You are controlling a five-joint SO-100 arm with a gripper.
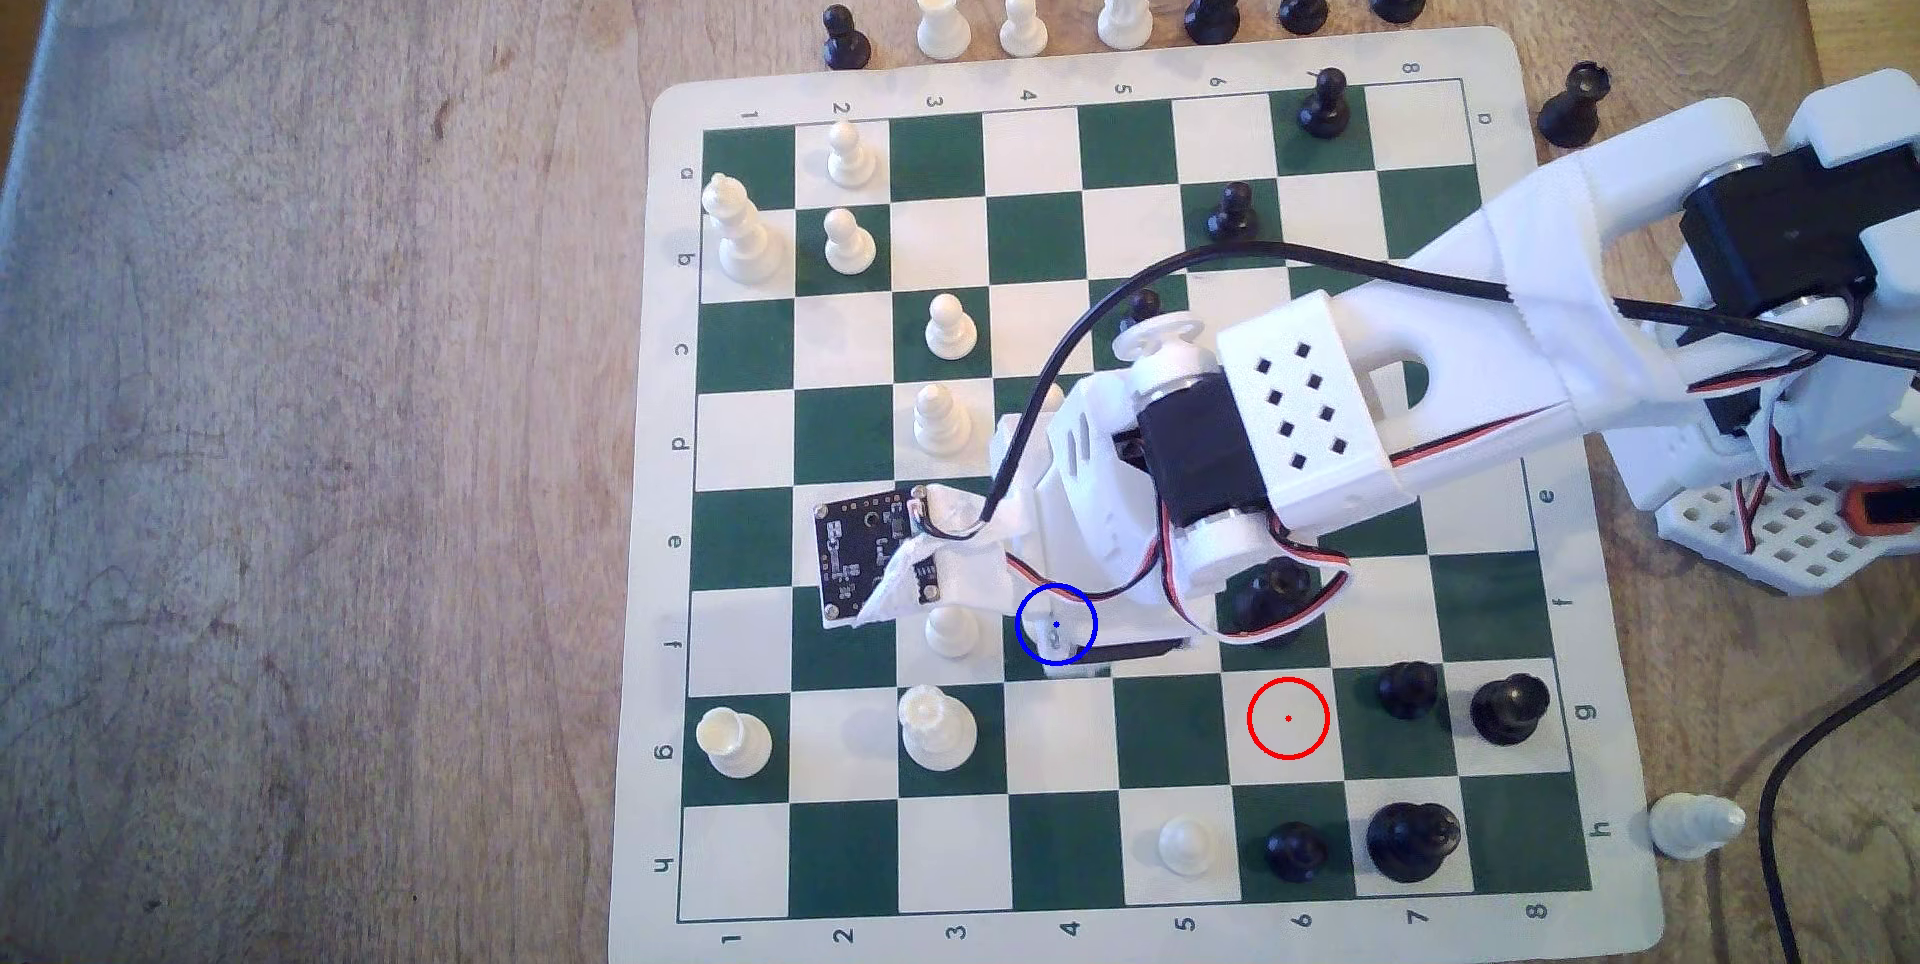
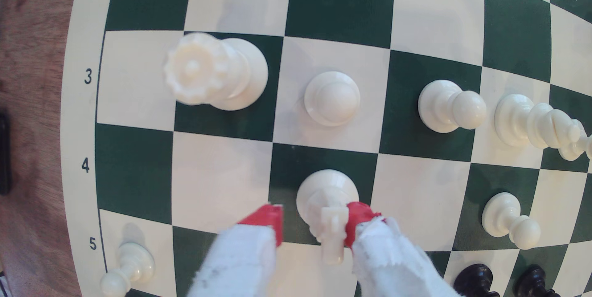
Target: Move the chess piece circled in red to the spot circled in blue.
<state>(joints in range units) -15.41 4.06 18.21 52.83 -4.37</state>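
Chess piece [image 2: 326,201]: stands on the spot [image 2: 288,169], on the chessboard [image 1: 665,673]; the gripper [image 2: 315,220] has 1 fingertip [image 2: 357,217] touching it, the other fingertip apart.
Spot in exterior view [image 1: 1056,624]: under the arm's wrist, 2 squares toward that view's left and 1 row up from the marked square [image 1: 1288,718].
Pawn [image 1: 951,630]: 1 square to the exterior view's left of the spot.
Queen [image 1: 935,725]: diagonally below-left of the spot.
Row of 7 pieces [image 1: 1122,9]: off the board, beyond its far edge.

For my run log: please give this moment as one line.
gripper: open | piece: standing on blue-circled spot, touching one finger | red-circled square: bare
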